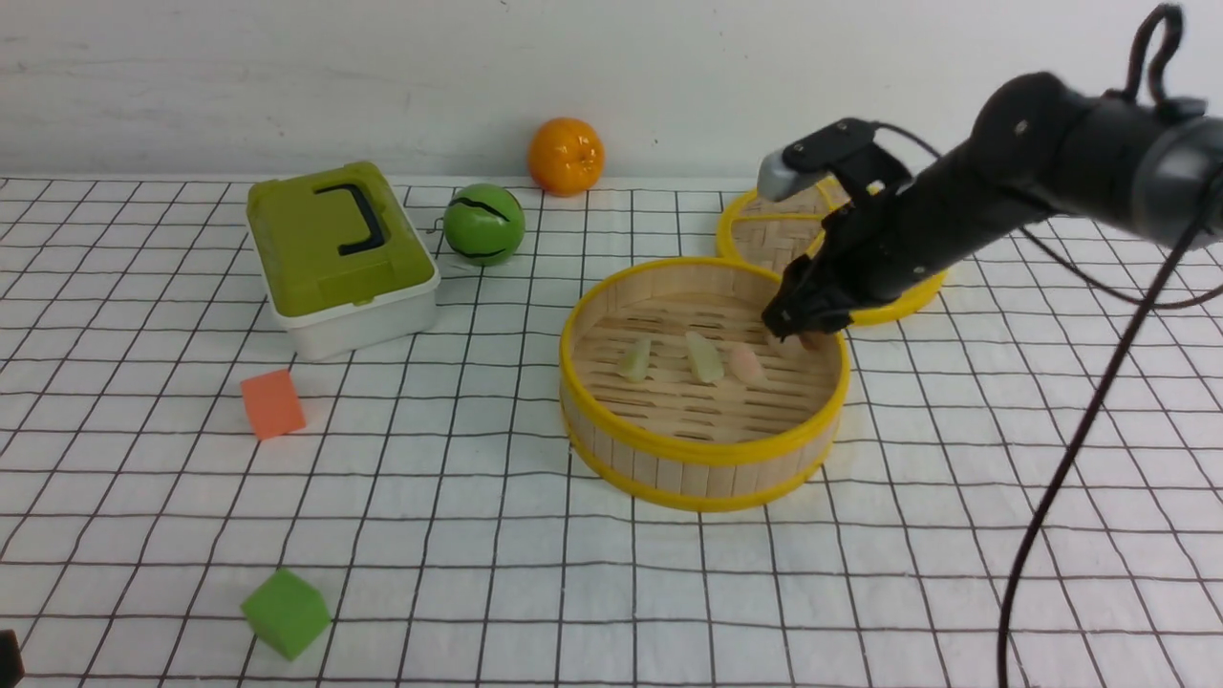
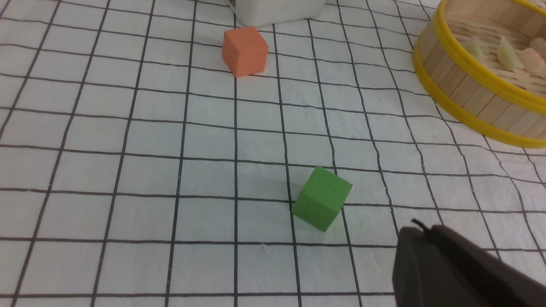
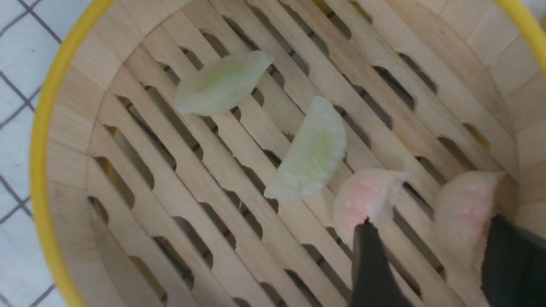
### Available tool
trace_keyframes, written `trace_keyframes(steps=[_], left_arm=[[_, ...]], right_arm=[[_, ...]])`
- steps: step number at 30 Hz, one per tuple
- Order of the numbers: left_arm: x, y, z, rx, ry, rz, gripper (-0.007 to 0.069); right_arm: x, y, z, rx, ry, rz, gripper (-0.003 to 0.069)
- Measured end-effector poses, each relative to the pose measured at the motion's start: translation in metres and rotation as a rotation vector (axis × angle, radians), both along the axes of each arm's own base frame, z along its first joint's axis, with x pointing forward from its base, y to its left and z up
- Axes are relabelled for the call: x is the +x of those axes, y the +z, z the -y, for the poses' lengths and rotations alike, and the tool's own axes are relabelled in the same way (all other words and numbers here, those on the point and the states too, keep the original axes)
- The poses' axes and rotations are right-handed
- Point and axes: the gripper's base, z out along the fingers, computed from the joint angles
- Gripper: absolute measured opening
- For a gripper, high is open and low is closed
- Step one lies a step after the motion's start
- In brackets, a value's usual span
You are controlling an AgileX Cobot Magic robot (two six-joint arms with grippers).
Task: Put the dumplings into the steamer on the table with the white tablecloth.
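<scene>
While its fingers (image 3: pixel 371 264) stand apart above the steamer (image 3: pixel 42 170), the right tool (image 3: pixel 431 221) is above a pink dumpling (image 3: pixel 465 209).

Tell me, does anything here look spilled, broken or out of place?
Nothing stands out. All four dumplings lie inside the steamer, none spilled on the cloth. The lid lies flat behind it, and the right pincer hangs open above one pink dumpling.

1. Right arm (image 1: pixel 965 205): matte black, built of rounded tubular segments.
2. Grey-capped camera module (image 1: pixel 798 162) on a black bracket at the wrist.
3. Black cables (image 1: pixel 1078 441): one thick, one thin, one looped on top.
4. Jaws: dark, tapered blades.
</scene>
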Motion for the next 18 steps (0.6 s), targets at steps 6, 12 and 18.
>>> trace_keyframes(steps=[6,12,18], left_arm=[[0.000,0.000,0.000,0.000,0.000,0.000,0.0013],[0.000,0.000,0.000,0.000,0.000,0.000,0.0015],[0.000,0.000,0.000,0.000,0.000,0.000,0.0015]], right_arm=[[-0.086,0.147,0.044,-0.112,-0.097,0.183,0.0079],[-0.207,0.233,0.101,-0.030,-0.414,0.392,-0.0022],[-0.307,0.195,0.112,0.174,-0.534,0.669,-0.0020]])
